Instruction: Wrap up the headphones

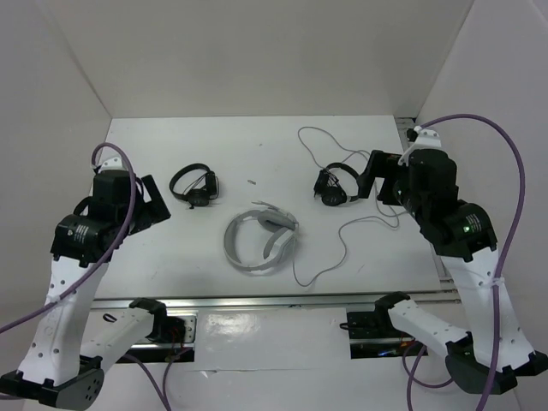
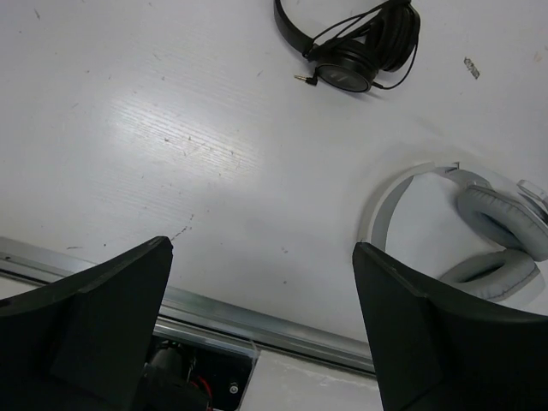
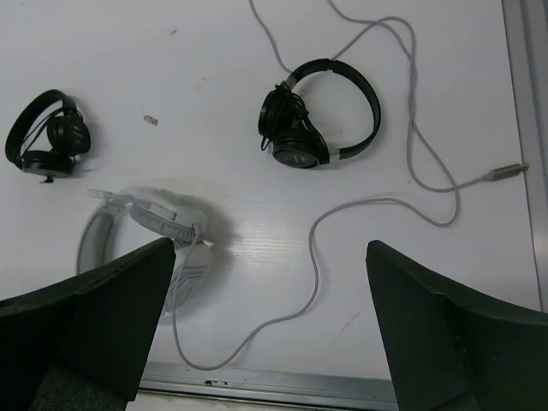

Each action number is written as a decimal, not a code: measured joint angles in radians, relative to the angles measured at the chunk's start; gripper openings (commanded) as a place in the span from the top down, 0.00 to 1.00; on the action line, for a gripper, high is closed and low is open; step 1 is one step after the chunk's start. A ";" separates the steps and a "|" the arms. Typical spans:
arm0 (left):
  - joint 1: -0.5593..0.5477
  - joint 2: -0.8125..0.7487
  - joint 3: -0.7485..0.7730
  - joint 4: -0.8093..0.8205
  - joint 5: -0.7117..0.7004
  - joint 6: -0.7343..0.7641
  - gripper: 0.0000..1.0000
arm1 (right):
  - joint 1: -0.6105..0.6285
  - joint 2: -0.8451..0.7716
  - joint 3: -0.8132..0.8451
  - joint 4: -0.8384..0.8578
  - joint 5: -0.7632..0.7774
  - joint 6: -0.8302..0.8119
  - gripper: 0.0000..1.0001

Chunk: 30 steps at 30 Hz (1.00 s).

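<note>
Top view: both arms are up off the table (image 1: pixel 171 257). The left gripper (image 1: pixel 152 201) sits over the left side, the right gripper (image 1: pixel 375 175) over the right rear. Both have their jaws spread wide and carry nothing. The grey-white headphones (image 1: pixel 261 241) lie flat near table centre, toward the near edge, between the arms and touching neither. Their thin grey cable (image 1: pixel 342 244) trails loose to the right in open loops, unwound. A small black headset (image 1: pixel 195 184) lies rear-left of them, and a second black headset (image 1: pixel 338 184) sits rear-right, just in front of the right gripper. Left wrist view: the fingers (image 2: pixel 103 317) are far apart with bare table between them. The headphones' band and two padded ear cups are at the right edge, and the black headset is at the top. A metal rail (image 2: pixel 257 321) runs along the near table edge. Right wrist view: the fingers (image 3: pixel 103 300) are likewise parted and nothing is gripped. The headphones are at lower left, partly hidden behind the left finger. The cable snakes across the middle and curves around the second black headset, and its plug (image 3: pixel 505 171) lies free at the right.
</note>
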 measured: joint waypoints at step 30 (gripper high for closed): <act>-0.312 0.276 -0.558 0.552 0.216 -0.243 0.00 | 0.000 0.024 -0.093 0.046 -0.145 -0.007 0.00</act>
